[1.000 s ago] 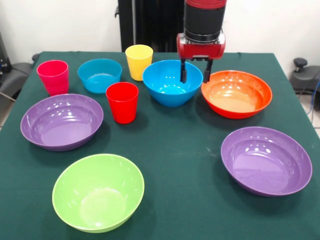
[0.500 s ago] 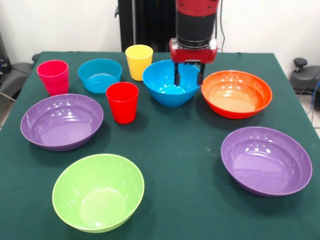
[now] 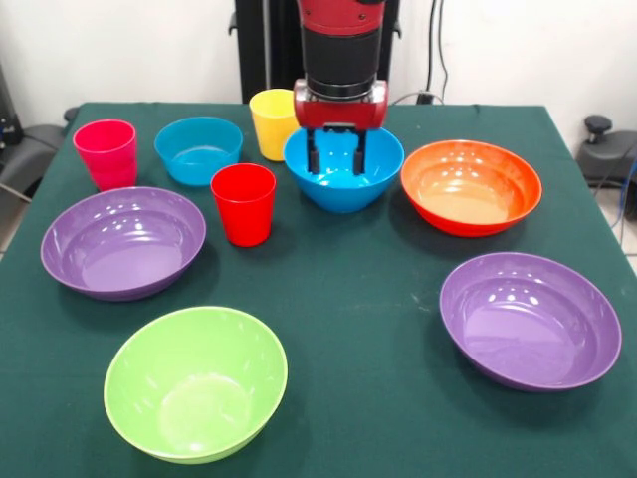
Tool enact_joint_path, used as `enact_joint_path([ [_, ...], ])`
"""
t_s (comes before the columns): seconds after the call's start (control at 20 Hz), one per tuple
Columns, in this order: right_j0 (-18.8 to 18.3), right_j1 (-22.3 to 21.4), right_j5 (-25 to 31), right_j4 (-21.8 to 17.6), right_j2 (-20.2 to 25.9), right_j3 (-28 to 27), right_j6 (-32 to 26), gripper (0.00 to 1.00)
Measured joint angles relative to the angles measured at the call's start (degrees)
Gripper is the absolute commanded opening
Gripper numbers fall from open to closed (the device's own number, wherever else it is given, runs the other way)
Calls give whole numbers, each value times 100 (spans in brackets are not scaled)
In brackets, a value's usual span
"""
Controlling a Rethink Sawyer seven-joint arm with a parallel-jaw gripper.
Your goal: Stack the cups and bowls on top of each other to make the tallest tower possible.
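My gripper (image 3: pixel 336 161) hangs open over the deep blue bowl (image 3: pixel 353 189), its two fingertips inside the bowl's rim near the left of centre, holding nothing. The yellow cup (image 3: pixel 271 121) stands just behind and left of that bowl, the red cup (image 3: pixel 244 203) in front and left of it. At the far left stands the pink cup (image 3: pixel 106 152), with the smaller blue bowl (image 3: pixel 198 149) beside it. The orange bowl (image 3: pixel 471 186) sits right of the deep blue one. Two purple bowls (image 3: pixel 122 242) (image 3: pixel 530 319) and the green bowl (image 3: pixel 195 382) lie nearer the front. No tower stands anywhere.
The green cloth table (image 3: pixel 348 289) holds every piece separately. Black equipment (image 3: pixel 597 144) sits off the right edge, a dark chair (image 3: pixel 25 149) off the left.
The arm has moved left from between the deep blue and orange bowls to above the deep blue bowl. The bowls and cups have not moved.
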Motion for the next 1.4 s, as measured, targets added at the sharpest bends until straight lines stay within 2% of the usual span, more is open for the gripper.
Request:
enact_joint_path([
  [0.7,-43,-1,-375,-134,56,24,0,100],
  [1.4,341,-1,-388,-133,52,77,0,100],
])
